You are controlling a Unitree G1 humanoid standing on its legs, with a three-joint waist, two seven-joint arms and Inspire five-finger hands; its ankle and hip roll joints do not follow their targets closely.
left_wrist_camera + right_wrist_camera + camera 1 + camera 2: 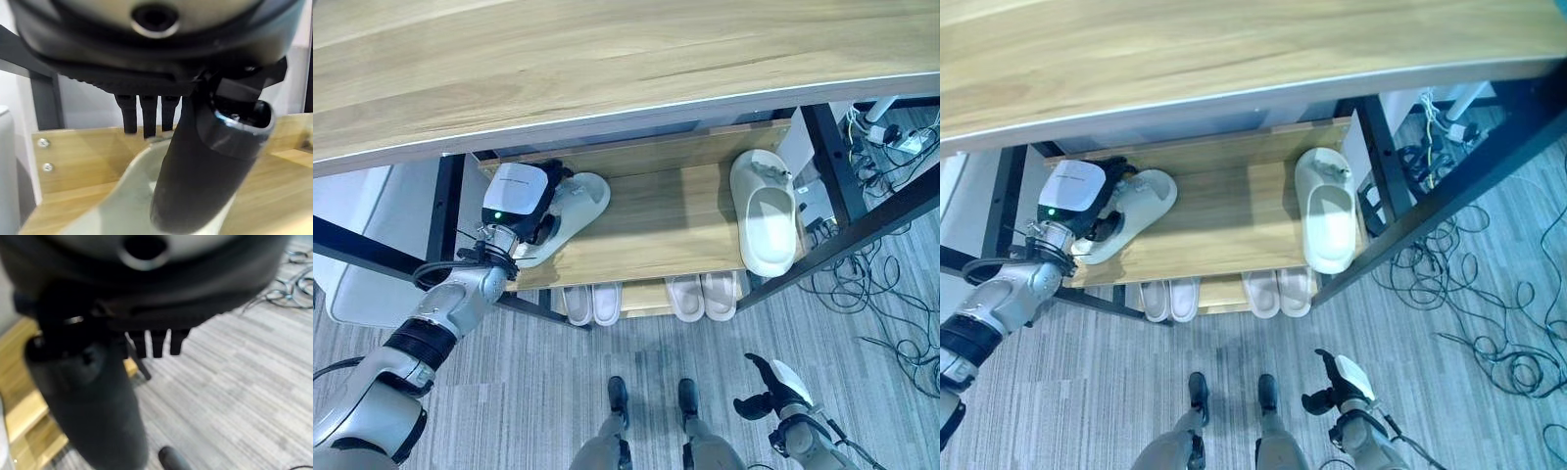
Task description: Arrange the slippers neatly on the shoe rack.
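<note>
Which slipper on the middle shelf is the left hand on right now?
The slanted slipper at the shelf's left end; the left hand is closing on its front. The other slipper lies alone at the right end.

A broad wooden tabletop (607, 59) spans the whole 12 o'clock side. Black metal frame legs (881, 217) slant down at 3 o'clock. A tangle of cables (1469, 294) sprawls at 4 o'clock across grey striped carpet (558, 392), which covers 6 o'clock.
</note>
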